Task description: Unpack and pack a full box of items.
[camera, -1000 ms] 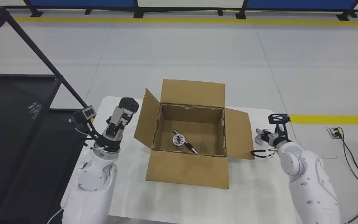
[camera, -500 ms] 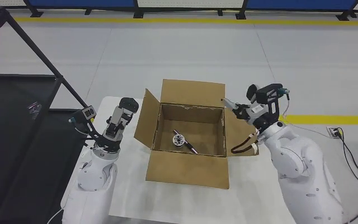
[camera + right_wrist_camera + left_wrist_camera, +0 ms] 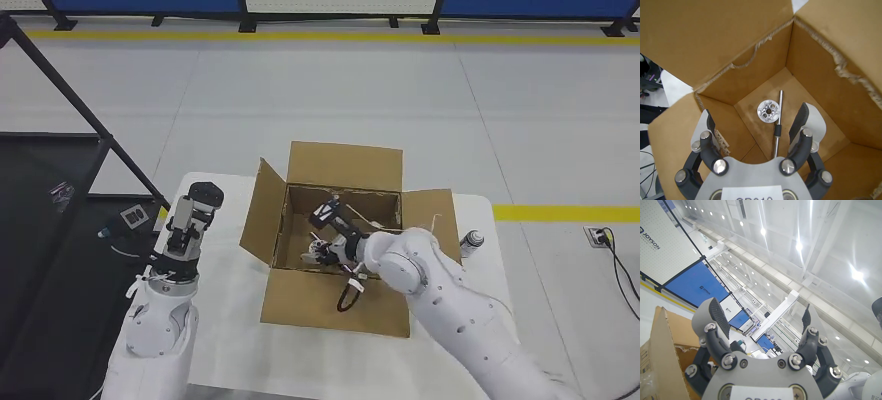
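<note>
Right wrist view: brown cardboard box (image 3: 753, 37), torn edges; right claw (image 3: 756, 112) wide, empty; left claw (image 3: 761, 306) wide.

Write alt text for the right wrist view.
The open right gripper hangs over an open cardboard box. On the box floor lie a round metal disc and, right beside it, a thin metal rod with a black collar.
</note>
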